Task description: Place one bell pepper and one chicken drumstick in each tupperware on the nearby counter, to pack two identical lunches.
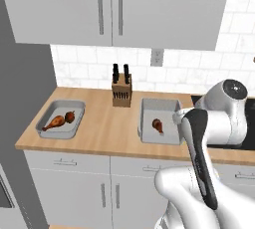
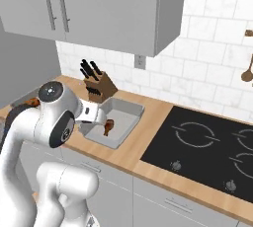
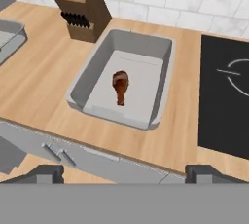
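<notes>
Hand view shows the gripper with jaws wide apart and holding nothing, hovering above the counter edge; the near tub lies at 12 o'clock from it, with one drumstick inside and no pepper. The far tub, at 9 o'clock, holds a drumstick and a reddish pepper. A drumstick is probably light, stiff and a little slippery; the thin bone end seems best to pinch. The wood is flat; the knife block stands between the tubs, the stove at 3 o'clock.
</notes>
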### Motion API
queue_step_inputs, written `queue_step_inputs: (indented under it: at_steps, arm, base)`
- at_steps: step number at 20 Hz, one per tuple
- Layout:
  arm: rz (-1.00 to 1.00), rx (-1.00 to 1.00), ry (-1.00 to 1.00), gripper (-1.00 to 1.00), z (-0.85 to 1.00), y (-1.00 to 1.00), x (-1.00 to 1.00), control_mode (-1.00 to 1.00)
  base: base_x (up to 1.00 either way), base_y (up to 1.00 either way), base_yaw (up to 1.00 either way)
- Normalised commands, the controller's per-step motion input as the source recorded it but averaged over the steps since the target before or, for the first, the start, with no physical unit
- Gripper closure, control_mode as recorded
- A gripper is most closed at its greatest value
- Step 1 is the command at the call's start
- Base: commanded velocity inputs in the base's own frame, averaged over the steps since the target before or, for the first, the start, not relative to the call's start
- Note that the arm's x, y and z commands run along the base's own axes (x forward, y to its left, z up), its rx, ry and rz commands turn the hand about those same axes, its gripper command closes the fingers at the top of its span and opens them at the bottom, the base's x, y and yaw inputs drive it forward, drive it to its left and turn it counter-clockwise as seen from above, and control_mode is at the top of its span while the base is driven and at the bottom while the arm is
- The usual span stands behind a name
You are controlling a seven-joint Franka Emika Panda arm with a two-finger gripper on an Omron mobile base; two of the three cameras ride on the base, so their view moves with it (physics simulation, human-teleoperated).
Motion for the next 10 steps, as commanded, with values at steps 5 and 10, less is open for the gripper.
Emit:
queue_step_inputs:
  at_steps: [5, 10]
  arm:
    - [-0.01, 0.00, -0.01, -1.00, 0.55, -0.02, -0.80, 1.00]
    - [0.00, 0.00, 0.00, -1.00, 0.00, 0.00, 0.00, 1.00]
  base:
    - [-0.18, 0.00, 0.00]
    - [-0.77, 0.18, 0.00]
